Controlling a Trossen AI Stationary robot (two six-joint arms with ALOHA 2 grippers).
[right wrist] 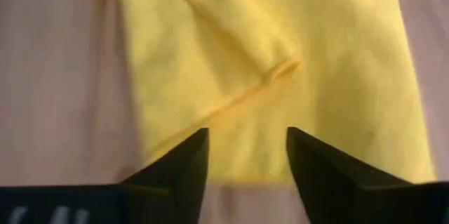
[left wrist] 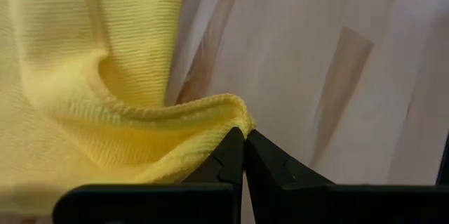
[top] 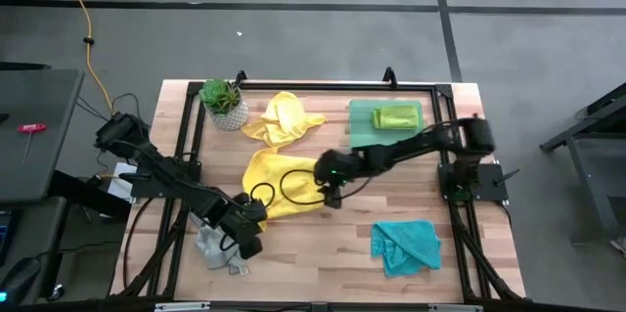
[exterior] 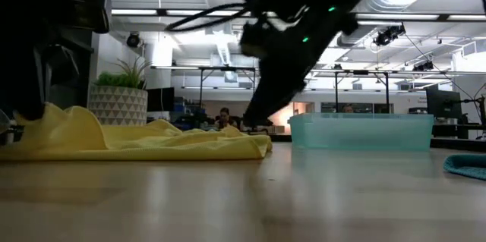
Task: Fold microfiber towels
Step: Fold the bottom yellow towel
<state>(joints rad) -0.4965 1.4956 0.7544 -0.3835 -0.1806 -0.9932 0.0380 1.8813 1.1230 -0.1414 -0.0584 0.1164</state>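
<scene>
A yellow microfiber towel [top: 279, 180] lies rumpled on the middle of the table. It also shows in the low view as a flat heap [exterior: 137, 139]. My left gripper [top: 256, 216] is at the towel's near left corner and is shut on it. My right gripper [top: 328, 187] stands open just over the towel's right edge [right wrist: 231, 161], with cloth below the gap between its fingers. One towel corner [right wrist: 280, 69] is folded over onto the cloth. My left gripper pinches the yellow towel's hemmed corner [left wrist: 235, 106] between the very tips of its two fingers. It comes slanting down from the table's left. The cloth bunches into a raised ridge [left wrist: 140, 115] at the tips, and the rest of the towel lies on the table.
A second yellow towel [top: 282, 118] lies at the back next to a potted plant [top: 223, 102]. A green tray [top: 367, 126] at the back right holds a lime green towel [top: 396, 116]. A teal towel [top: 404, 244] lies near right and a grey one [top: 217, 248] near left.
</scene>
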